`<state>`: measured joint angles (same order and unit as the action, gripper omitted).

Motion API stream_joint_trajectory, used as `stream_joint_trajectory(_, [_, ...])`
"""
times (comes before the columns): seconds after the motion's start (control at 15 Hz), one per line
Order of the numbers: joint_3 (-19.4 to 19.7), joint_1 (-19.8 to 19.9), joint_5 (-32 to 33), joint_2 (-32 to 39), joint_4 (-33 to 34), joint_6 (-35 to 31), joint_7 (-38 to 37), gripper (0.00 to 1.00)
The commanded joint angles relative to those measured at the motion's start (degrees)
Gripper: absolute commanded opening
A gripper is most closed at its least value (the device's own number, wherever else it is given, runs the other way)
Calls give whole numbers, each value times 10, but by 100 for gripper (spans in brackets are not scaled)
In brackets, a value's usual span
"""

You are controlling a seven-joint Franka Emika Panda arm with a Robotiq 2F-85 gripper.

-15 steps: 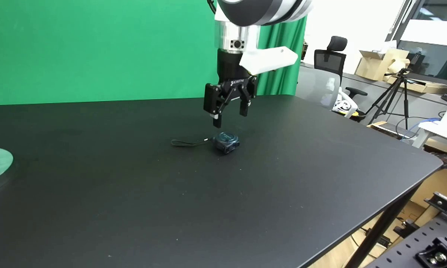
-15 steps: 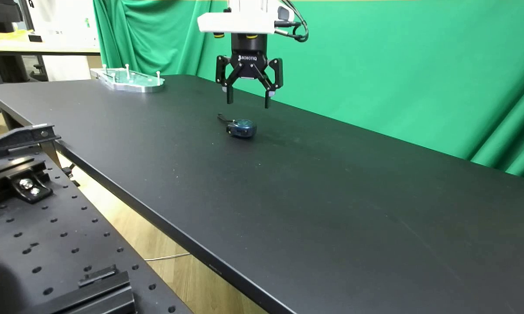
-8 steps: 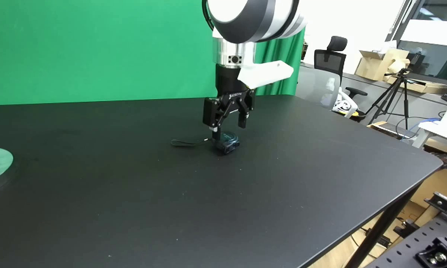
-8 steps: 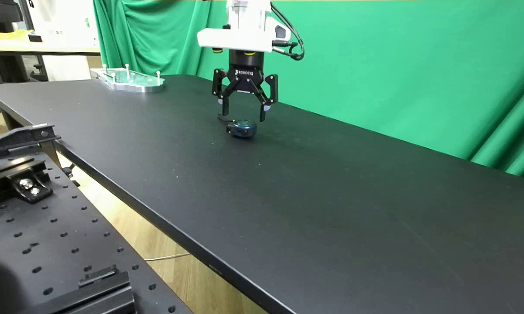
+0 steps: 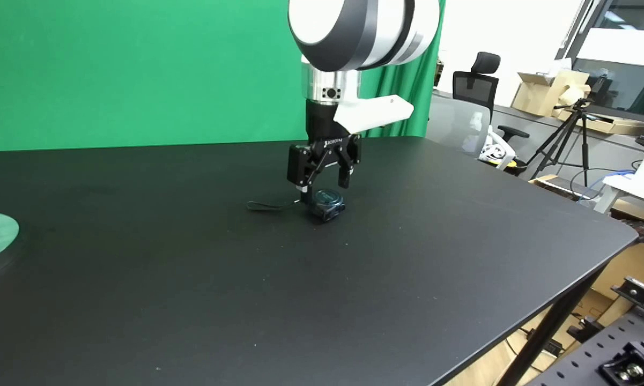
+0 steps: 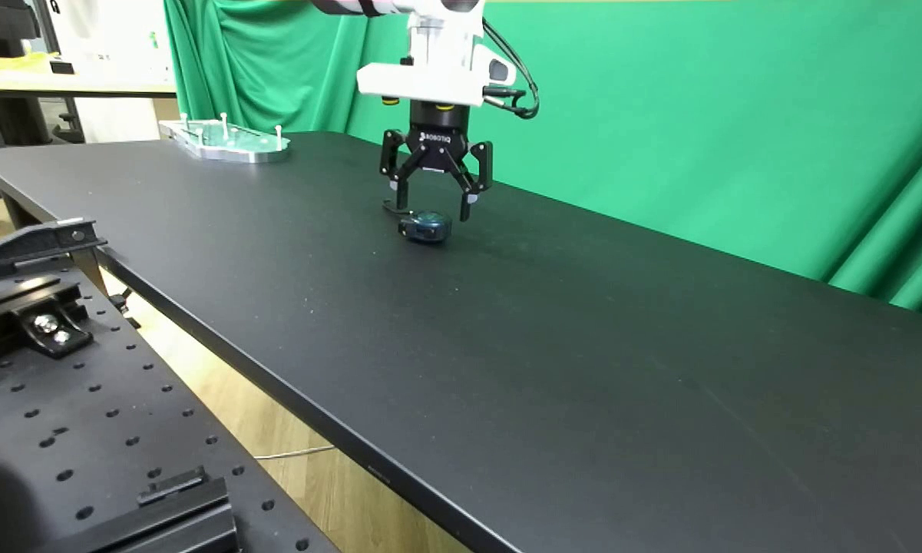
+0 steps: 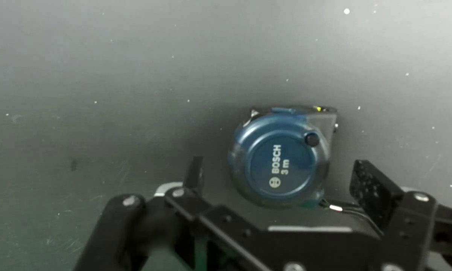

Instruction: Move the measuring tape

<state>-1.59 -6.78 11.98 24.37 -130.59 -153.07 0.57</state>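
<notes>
Fingers (image 7: 376, 194) of the gripper (image 7: 277, 162) wide apart, one on each side of the measuring tape (image 7: 282, 160) without clamping it, presumably so that they can straddle its sides. The tape, rounded, glossy and blue, lies flat; its thin looped cord (image 5: 282, 207) trails left in an exterior view across the matte, speckled black table (image 5: 220, 300).

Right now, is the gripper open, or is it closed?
Open. In the wrist view, the gripper has its fingers apart, and the table shows between each finger and the measuring tape.

One measuring tape (image 7: 281, 165), one tool (image 6: 434, 213)
</notes>
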Motion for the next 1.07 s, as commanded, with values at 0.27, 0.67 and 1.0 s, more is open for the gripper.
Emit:
stream_joint_trajectory(0.27, [0,7,-22,29,40,22,7,45])
stream_joint_trajectory(0.67, [3,7,-22,6,22,10,5,42])
stream_joint_trajectory(1.0, [11,25,-35,-26,1,-14,7,42])
